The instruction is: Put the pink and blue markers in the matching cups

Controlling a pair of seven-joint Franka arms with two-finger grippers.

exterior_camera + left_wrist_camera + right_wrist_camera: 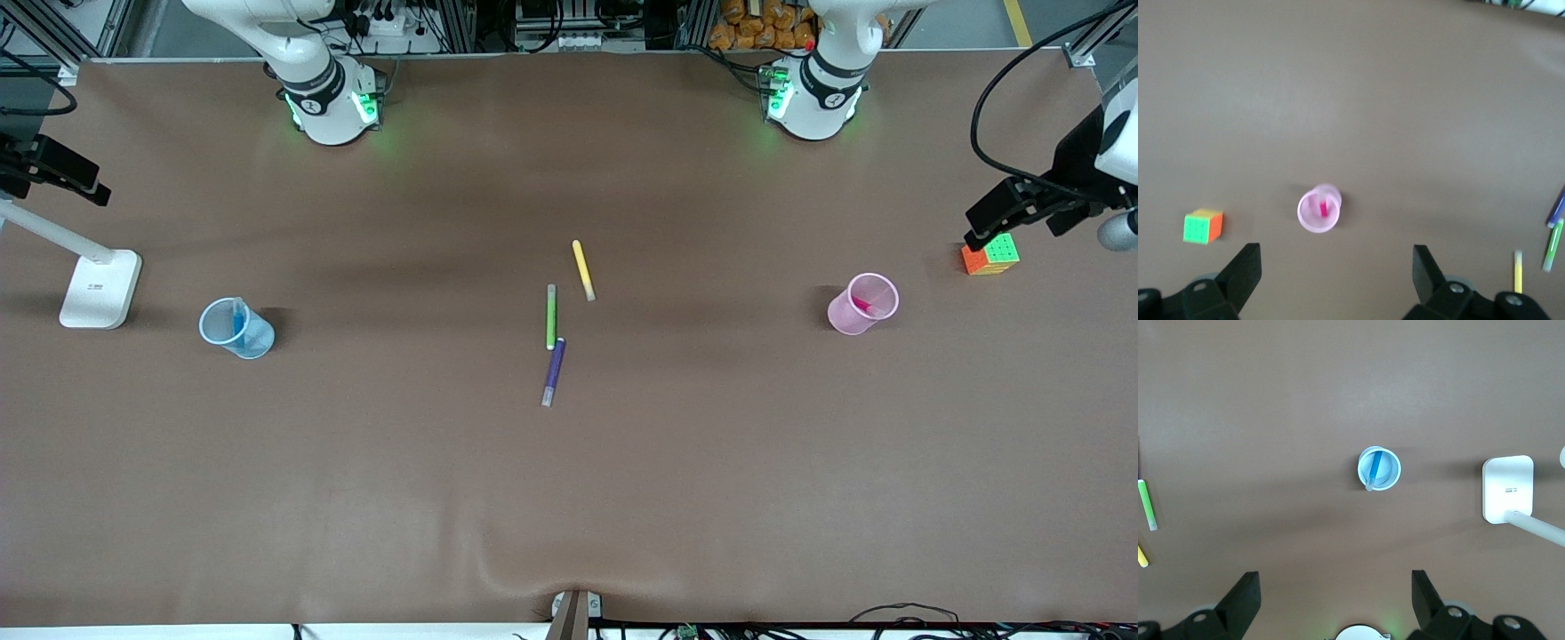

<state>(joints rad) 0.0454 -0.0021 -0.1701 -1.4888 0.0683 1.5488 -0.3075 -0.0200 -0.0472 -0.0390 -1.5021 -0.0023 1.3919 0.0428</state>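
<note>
The pale blue cup [256,341] stands toward the right arm's end of the table with the blue marker [238,322] leaning inside it. The pale pink cup [843,316] stands toward the left arm's end with the pink marker [867,308] inside it. In the left wrist view my left gripper [1336,273] is open and empty, high over the table beside the pink cup [1305,217] and pink marker [1323,208]. In the right wrist view my right gripper [1335,597] is open and empty, high above the blue cup [1395,471] and blue marker [1375,468]. Both grippers show in the front view.
A yellow marker [583,269], a green marker [551,316] and a purple marker [554,372] lie mid-table. A colour cube [990,254] sits beside the pink cup, at the left arm's end. A white lamp base [100,289] stands beside the blue cup.
</note>
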